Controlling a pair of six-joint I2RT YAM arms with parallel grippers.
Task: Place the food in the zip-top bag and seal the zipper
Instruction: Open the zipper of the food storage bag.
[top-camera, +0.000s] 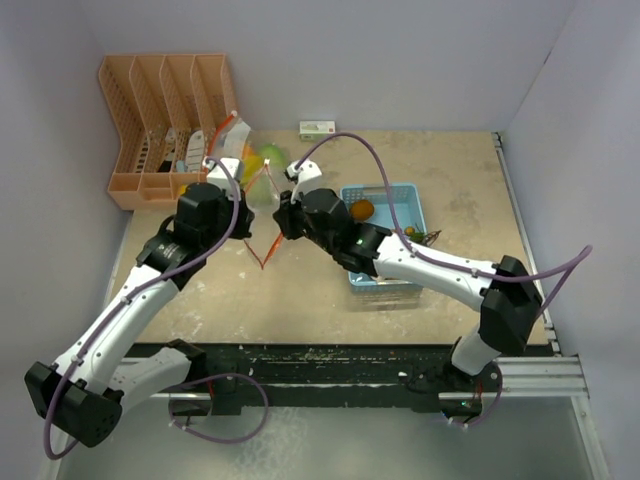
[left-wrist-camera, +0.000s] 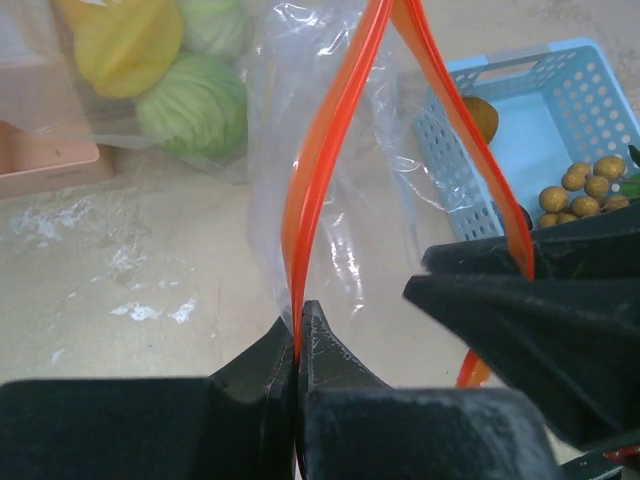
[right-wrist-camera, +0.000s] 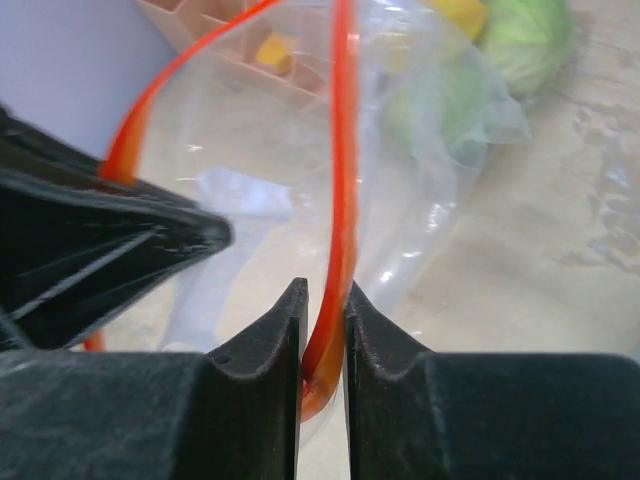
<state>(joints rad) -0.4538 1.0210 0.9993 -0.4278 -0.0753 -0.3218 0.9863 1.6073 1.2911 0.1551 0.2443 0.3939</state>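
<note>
Zip-top bag (top-camera: 262, 190) out between both arms, just left of the blue basket (top-camera: 415, 200), mouth spread wide: left gripper (left-wrist-camera: 299, 318) clamped on one orange zipper strip (left-wrist-camera: 318, 170), right gripper (right-wrist-camera: 325, 300) pinching the other side. Looks like the hold-open step. Yellow and green pieces (left-wrist-camera: 195, 105) behind the bag, not inside; orange fruit (top-camera: 362, 209) and brown balls (left-wrist-camera: 578, 185) sitting in the basket. Next up probably calls for freeing one gripper to fetch those without letting the mouth collapse.

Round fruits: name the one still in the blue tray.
The orange fruit, lying in the tray; the yellow fruit and green fruits are behind the held bag.
</note>
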